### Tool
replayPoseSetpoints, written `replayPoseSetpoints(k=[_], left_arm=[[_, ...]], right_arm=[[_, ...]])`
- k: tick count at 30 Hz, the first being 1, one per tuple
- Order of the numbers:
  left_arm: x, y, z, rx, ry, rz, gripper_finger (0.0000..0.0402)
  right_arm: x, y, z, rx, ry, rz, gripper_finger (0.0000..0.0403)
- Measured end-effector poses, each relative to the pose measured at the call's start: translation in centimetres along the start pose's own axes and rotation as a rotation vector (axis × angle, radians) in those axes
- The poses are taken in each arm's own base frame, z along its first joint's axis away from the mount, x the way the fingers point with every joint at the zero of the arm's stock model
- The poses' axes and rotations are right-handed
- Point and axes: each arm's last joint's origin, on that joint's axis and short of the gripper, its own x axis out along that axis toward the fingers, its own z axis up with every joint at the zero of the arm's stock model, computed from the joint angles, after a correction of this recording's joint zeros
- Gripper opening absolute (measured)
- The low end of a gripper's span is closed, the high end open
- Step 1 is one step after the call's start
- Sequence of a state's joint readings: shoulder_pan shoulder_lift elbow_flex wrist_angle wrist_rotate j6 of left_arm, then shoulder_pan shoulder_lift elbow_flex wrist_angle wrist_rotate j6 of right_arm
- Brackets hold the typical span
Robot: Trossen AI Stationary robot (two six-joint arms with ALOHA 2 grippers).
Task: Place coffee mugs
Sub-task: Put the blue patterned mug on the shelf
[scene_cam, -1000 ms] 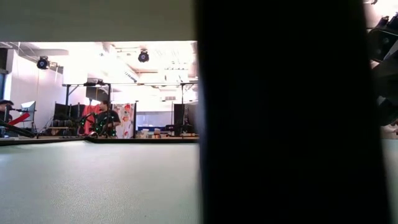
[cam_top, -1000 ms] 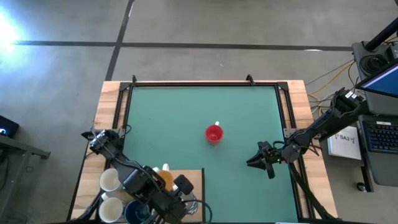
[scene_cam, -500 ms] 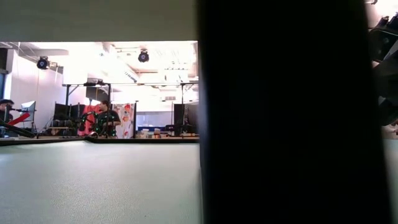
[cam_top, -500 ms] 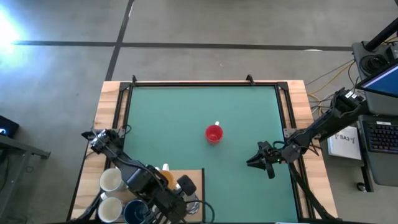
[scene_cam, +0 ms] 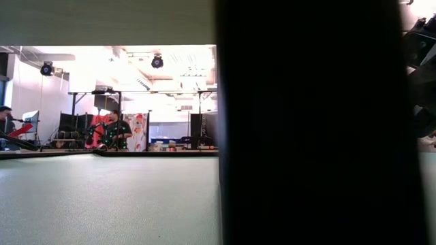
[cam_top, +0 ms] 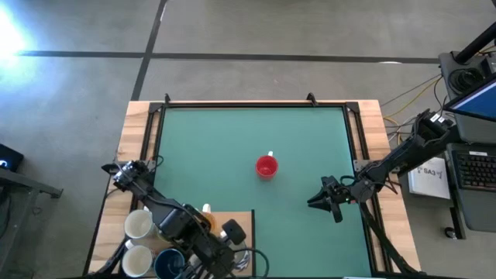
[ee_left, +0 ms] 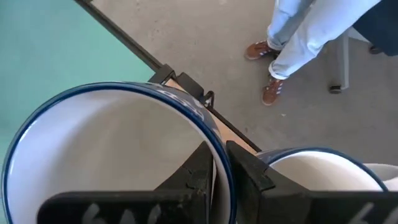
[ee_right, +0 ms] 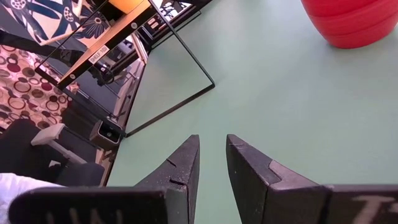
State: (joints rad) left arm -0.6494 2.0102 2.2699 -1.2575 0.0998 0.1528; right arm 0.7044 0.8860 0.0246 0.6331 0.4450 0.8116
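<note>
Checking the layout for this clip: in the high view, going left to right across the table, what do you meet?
White mugs at the near left edge → left gripper shut on a white mug with a blue rim → red mug alone on the green mat → right gripper, empty, near the right edge.

- Low view: a broad dark shape [scene_cam: 306,136] close to the lens fills the centre and right, hiding the table behind; what it is cannot be told.
- High view, bottom left: the left arm [cam_top: 186,232] overlaps the mug cluster; dark blue mug [cam_top: 167,265] cut by the bottom edge.
- Left wrist view: person [ee_left: 311,37] cut off, legs only.
- Right wrist view: red mug [ee_right: 351,22] cropped at top right.
</note>
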Motion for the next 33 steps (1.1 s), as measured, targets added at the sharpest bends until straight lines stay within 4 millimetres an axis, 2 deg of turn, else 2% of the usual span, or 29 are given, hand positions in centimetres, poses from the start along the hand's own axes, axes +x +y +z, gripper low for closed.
replayPoseSetpoints(k=[9,16,33], left_arm=[[0.3,0.2,-0.1,-0.013,0.008,0.004,0.0021],[1.8,0.4,0.0,-0.013,0.027,-0.026,0.0022],[1.8,0.8,-0.2,0.016,0.041,-0.022,0.0022]], right_arm=[[0.0,0.0,0.0,0.0,0.0,0.0,0.0068],[0.0,0.0,0.0,0.0,0.0,0.0,0.0068],[0.0,0.0,0.0,0.0,0.0,0.0,0.0068]])
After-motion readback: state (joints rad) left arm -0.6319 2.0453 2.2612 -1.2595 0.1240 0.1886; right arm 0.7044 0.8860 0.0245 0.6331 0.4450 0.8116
